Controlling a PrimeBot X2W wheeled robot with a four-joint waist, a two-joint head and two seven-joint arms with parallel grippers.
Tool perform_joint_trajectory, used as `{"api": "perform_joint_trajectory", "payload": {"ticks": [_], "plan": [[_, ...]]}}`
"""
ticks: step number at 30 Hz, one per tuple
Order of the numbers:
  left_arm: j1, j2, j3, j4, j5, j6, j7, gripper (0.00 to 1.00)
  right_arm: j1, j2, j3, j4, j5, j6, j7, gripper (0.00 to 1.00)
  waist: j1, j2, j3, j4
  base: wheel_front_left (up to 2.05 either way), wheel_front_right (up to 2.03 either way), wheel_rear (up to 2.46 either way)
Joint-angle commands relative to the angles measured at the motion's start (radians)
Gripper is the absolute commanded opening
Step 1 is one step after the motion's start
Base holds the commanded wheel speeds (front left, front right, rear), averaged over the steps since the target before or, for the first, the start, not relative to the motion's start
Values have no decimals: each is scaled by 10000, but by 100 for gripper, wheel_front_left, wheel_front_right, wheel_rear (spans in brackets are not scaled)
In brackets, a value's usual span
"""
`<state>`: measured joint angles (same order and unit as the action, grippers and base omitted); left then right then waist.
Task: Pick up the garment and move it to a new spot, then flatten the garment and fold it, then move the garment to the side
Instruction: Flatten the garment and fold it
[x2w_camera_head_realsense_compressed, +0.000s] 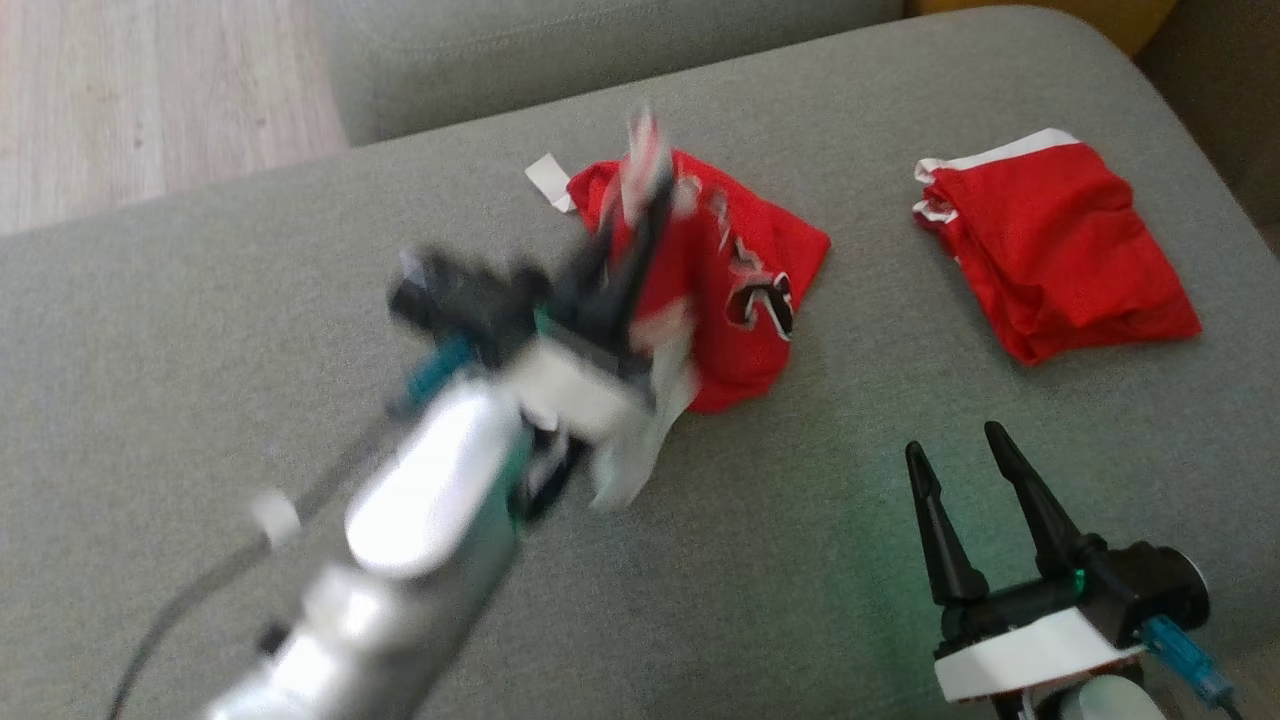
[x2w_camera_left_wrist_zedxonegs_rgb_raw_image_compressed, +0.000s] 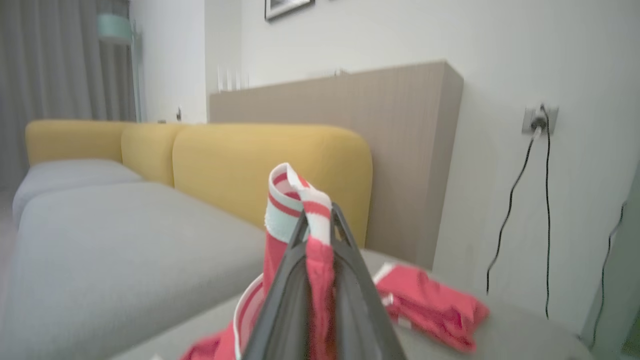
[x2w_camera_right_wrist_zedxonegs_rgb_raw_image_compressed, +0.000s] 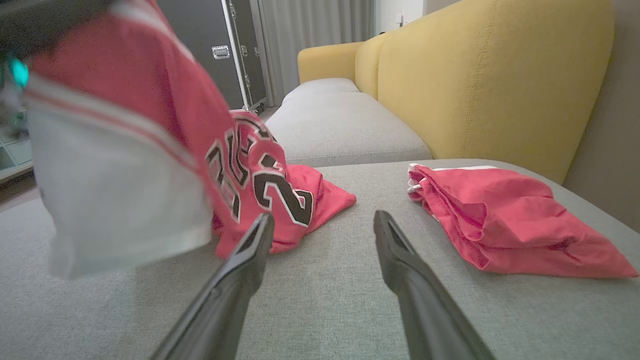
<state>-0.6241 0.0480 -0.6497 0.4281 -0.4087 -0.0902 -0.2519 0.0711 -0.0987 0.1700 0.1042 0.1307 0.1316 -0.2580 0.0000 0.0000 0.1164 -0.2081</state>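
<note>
Barely started: left gripper (x2w_camera_left_wrist_zedxonegs_rgb_raw_image_compressed: 317, 212) pinches the striped trim (x2w_camera_left_wrist_zedxonegs_rgb_raw_image_compressed: 292, 197) of the red jersey (x2w_camera_head_realsense_compressed: 740, 300), rest bunched below; right gripper (x2w_camera_head_realsense_compressed: 955, 440) wide open, empty. Flattening, folding remain.

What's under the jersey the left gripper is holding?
Bare grey cushion below the lifted part, pinched by the left gripper. The jersey's lower end rests on it, covering that patch.

The left end effector (x2w_camera_head_realsense_compressed: 640, 195) and its forearm (x2w_camera_head_realsense_compressed: 430, 500) are a blur in my head view, covering the lower left of the jersey (x2w_camera_head_realsense_compressed: 730, 290). Folds hide part of its number; I can't read it whole.
</note>
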Motion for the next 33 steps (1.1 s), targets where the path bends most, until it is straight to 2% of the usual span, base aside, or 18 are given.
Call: {"api": "perform_joint_trajectory", "payload": {"ticks": [1,7,11,13,14,20,24,28,29,31,33], "plan": [[-1057,22,472,-492,-193,-53,-19,0,-292,7,216,-267,-69,-9,-38,100,0,0,-161,-56,0,0,0],[-3932,278,1878,-471,-1710,-285,796,0,-366,-17,278,-203,-64,-9,-38,100,0,0,-570,-159,0,0,0],[-4494,872,2778,321,-2302,-9,1373,0,-277,41,163,-207,-69,-9,-38,100,0,0,-717,-47,0,0,0],[-4046,1222,2982,844,-2467,181,1678,0,-176,88,142,-203,-62,-9,-38,100,0,0,-754,53,0,0,0],[-3235,1580,3032,1332,-2540,319,1919,0,-80,136,102,-215,-64,-9,-38,100,0,0,-733,176,0,0,0],[-369,2333,3086,2512,-2806,290,1788,0,102,192,20,-229,-92,-9,-38,100,0,0,-539,631,0,0,0],[516,2625,3308,2973,-2930,246,1148,0,120,122,13,-272,-118,-9,-38,100,0,0,-374,935,0,0,0],[647,2587,3378,3111,-3051,65,700,2,111,52,30,-252,-123,-9,-38,100,0,0,-308,1137,0,0,0],[642,2521,3336,3121,-3069,-3,619,33,121,39,40,-241,-131,-9,-38,100,0,0,-308,1208,0,0,0],[572,2472,3169,3126,-2911,-89,415,100,153,20,88,-224,-140,-9,-38,100,0,0,-311,1322,0,0,0],[443,2445,2983,3090,-2461,55,146,100,164,1,149,-208,-142,-9,-38,100,0,0,-319,1399,0,0,0]]}}
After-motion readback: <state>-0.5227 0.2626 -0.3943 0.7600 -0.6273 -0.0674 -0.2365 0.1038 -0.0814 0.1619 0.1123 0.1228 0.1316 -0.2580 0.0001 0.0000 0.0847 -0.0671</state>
